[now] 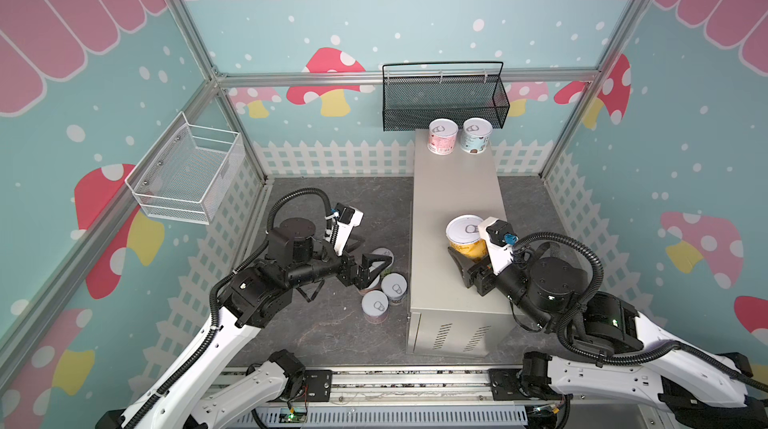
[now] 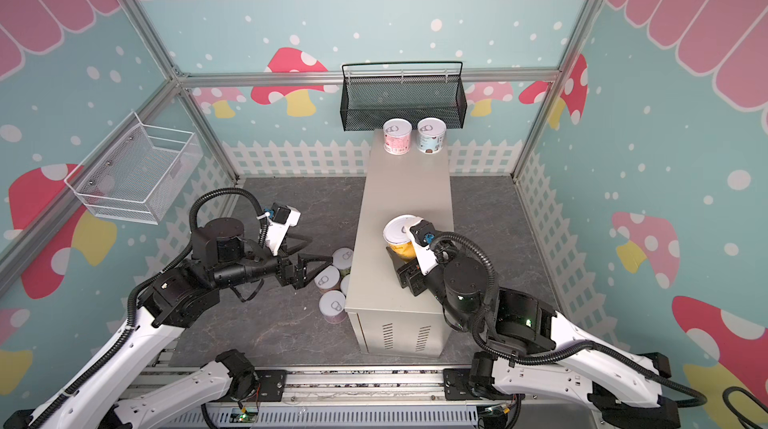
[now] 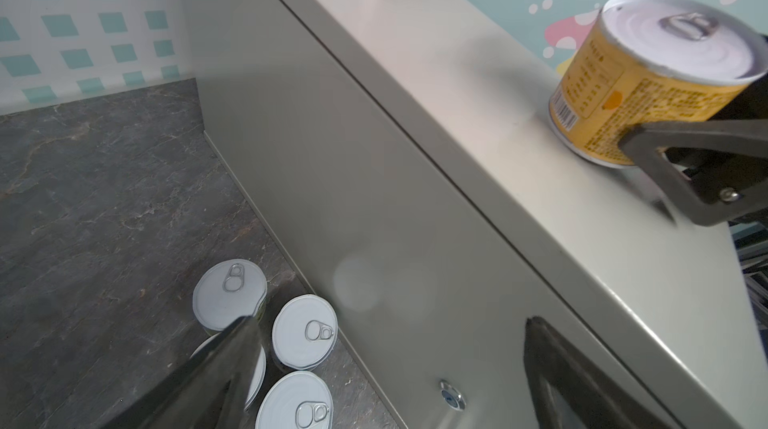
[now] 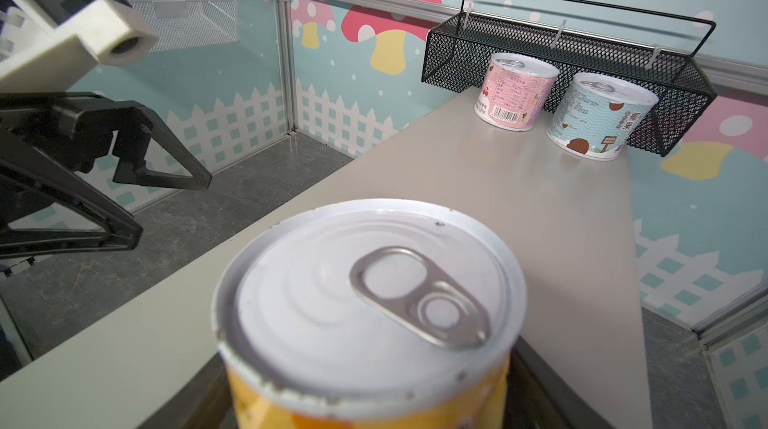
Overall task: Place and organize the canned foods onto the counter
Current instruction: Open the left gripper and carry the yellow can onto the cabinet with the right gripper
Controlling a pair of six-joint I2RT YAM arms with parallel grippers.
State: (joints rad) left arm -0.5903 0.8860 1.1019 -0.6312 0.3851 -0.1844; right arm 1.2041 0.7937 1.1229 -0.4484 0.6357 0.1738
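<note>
A yellow-orange can point(image 1: 465, 240) point(image 4: 365, 314) is on the near half of the counter point(image 1: 455, 190), about midway across its width. My right gripper point(image 1: 467, 254) is opening around it, one black finger on each side of the label. In the left wrist view the can point(image 3: 648, 86) has its base down at the counter top point(image 3: 415, 115). A pink can point(image 1: 443, 138) and a white-blue can point(image 1: 476, 136) stand side by side at the counter's far end. Several cans point(image 1: 375, 306) point(image 3: 304, 331) stand on the floor against the counter's left side. My left gripper point(image 1: 374, 254) point(image 3: 386, 339) hangs open above them.
A black mesh basket point(image 1: 444, 96) hangs on the back wall just above the two far cans. A white wire basket point(image 1: 187, 173) is mounted on the left wall. The floor point(image 1: 332, 206) is dark marbled grey. The counter's near end has vent slits point(image 1: 461, 333).
</note>
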